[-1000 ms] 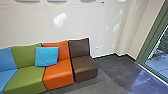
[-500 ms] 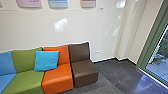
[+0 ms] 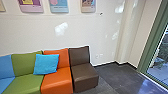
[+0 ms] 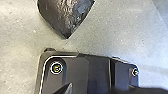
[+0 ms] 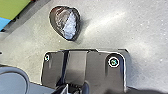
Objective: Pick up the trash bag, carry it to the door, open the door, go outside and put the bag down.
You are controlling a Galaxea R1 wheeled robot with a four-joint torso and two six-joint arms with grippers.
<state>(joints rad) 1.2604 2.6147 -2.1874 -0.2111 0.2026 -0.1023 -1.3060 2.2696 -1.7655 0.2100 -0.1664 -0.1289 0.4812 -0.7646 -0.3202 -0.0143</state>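
Whether either gripper is open or closed, I cannot tell. The dark trash bag [image 5: 65,23] lies near the robot's plate [image 5: 98,72], apart from it. Farther off, a blue cushion [image 3: 46,64] leans across green [image 3: 23,83] and orange seats [image 3: 57,81], below wall posters [image 3: 59,6].

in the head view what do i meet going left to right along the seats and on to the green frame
Blue seat → green seat → orange seat → brown seat → green frame
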